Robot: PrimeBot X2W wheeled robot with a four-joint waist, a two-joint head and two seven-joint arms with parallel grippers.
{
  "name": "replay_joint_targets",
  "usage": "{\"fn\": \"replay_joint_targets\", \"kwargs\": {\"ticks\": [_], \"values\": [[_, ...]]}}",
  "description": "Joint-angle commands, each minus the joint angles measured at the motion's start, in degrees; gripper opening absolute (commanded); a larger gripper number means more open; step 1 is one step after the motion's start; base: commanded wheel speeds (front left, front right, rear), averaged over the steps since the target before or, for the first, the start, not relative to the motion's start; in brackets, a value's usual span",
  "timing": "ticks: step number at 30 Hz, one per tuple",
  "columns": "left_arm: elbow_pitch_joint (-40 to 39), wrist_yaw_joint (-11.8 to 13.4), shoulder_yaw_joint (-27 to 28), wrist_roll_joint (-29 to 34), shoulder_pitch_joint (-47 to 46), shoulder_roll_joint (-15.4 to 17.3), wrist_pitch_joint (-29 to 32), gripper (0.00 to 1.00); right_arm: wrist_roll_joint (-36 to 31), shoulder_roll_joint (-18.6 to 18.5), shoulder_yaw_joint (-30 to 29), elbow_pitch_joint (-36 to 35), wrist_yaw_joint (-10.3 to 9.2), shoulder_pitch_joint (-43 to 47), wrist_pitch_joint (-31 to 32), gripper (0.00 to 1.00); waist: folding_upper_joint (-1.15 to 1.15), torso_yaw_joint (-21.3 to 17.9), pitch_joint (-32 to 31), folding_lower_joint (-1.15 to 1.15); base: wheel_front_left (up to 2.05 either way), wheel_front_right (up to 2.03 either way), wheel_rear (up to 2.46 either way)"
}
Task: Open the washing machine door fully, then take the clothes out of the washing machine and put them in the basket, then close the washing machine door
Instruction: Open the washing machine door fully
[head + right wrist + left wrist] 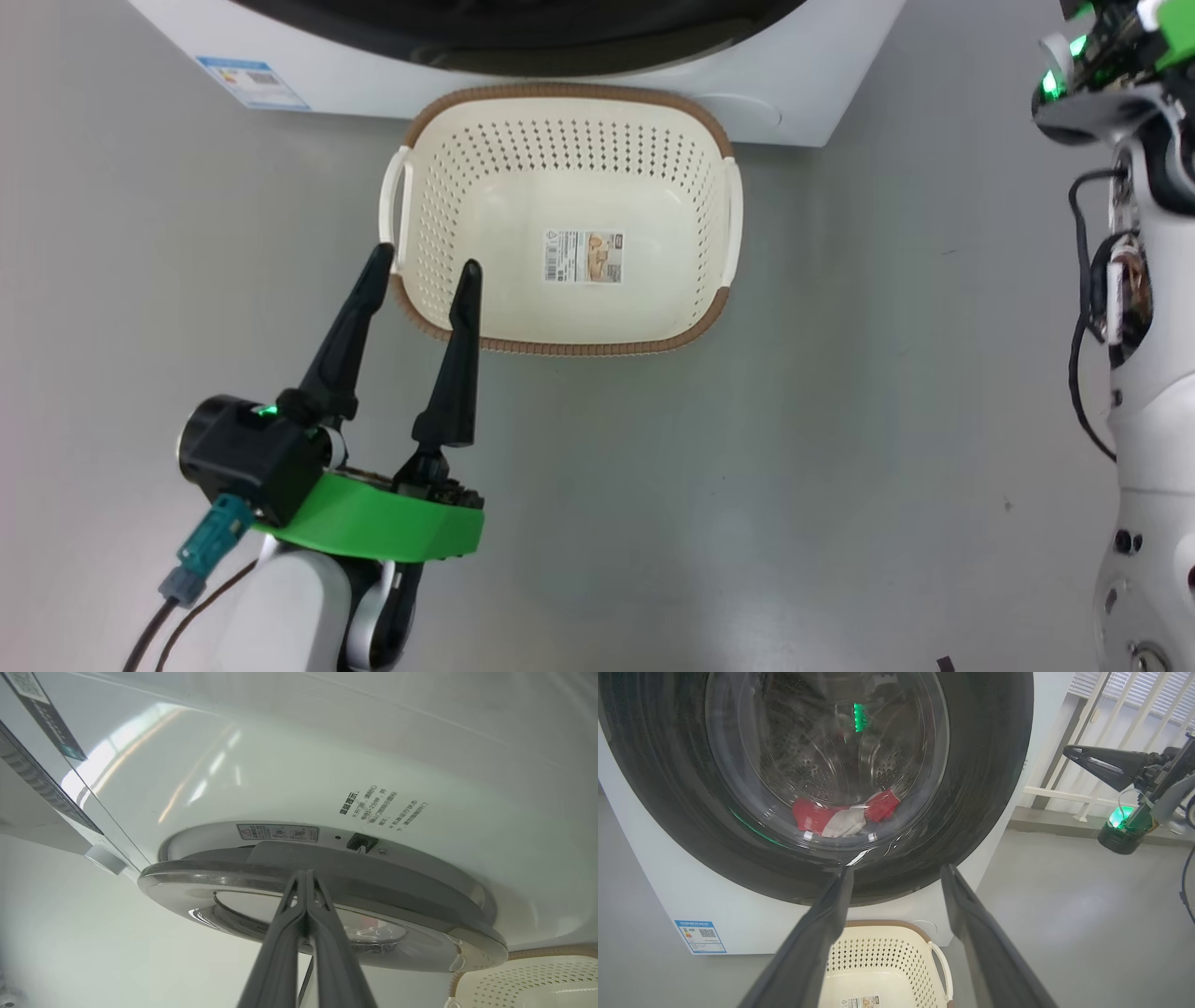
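Observation:
The washing machine point(738, 914) fills the left wrist view, and the clothes point(840, 814), red with white, lie in its drum behind the glass of the washing machine door point(985, 788). In the right wrist view the door's rim point(233, 877) stands a little off the machine's white front point(280, 765). My right gripper point(306, 873) is shut with its tips at that rim; whether they touch it I cannot tell. It also shows as a dark wedge, the right gripper point(1066, 752). The basket point(560, 95) sits on the floor before the machine with nothing in it. My left gripper point(426, 261) is open by its near left corner.
A blue label point(252, 82) marks the machine's lower front. Grey floor point(840, 448) lies around the basket. My pale right arm and its cables point(1139, 373) run up the head view's right edge. White railings point(1115, 704) stand beyond the machine's right side.

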Motion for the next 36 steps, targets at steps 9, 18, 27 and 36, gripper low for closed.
{"fn": "replay_joint_targets", "kwargs": {"ticks": [9, 18, 27, 36], "values": [[-1.49, 0.20, -0.07, 0.58, -2.25, 0.90, -0.05, 1.00, 1.41, 0.61, -1.29, 4.26, 0.03, -10.97, 8.26, 0.00, 0.00, 1.89, 3.97, 0.00, 0.00, 0.00, 0.00], [-1.79, 0.43, -0.66, 0.62, -3.41, 1.12, 0.39, 1.00, 1.59, -0.39, -3.89, 11.64, 0.03, -19.78, 15.09, 0.00, 0.00, 2.71, 6.86, 0.00, 0.00, 0.00, 0.00], [-1.46, 0.59, -0.57, 0.05, -4.41, 1.16, -0.12, 1.00, 0.85, -1.16, -4.52, 15.61, 0.03, -25.23, 21.24, 0.00, 0.00, 3.41, 8.81, 0.00, 0.00, 0.00, 0.00], [-0.66, 0.93, -0.48, -0.37, -5.03, 1.42, -0.45, 1.00, -1.12, -0.19, -3.31, 15.31, 0.03, -25.89, 26.48, 0.00, 0.00, 3.27, 9.06, 0.00, 0.00, 0.00, 0.00]]}}
